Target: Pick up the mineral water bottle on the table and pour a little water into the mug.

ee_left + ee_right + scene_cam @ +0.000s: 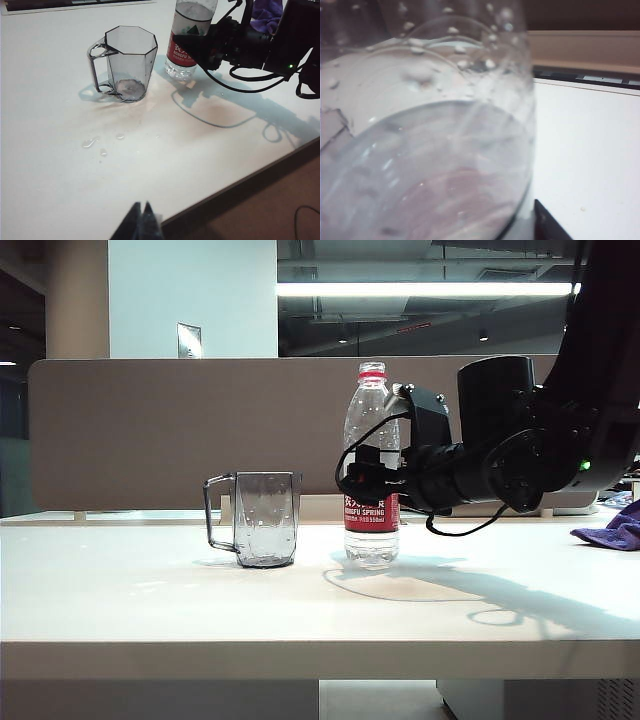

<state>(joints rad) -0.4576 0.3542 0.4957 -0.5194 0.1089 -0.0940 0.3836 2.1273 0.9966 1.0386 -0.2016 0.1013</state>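
right pincer [368,478] at mineral water bottle [371,465], frame centre; grip state unclear.
mug [265,518] left of bottle on tabletop [150,610]; left pincer [142,220] closed, lower frame.

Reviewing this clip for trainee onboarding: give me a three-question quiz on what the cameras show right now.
1. True or false: the mineral water bottle stands upright on the table.
2. Which side of the mug carries its handle in the exterior view: A) toward the bottle, B) away from the bottle?
3. Fill in: the right gripper is at the bottle's ____ level, while the left gripper hangs over the table's front edge, its fingertips together.

Key
1. True.
2. B.
3. Label. Whether the jaws already clamp the bottle cannot be told.
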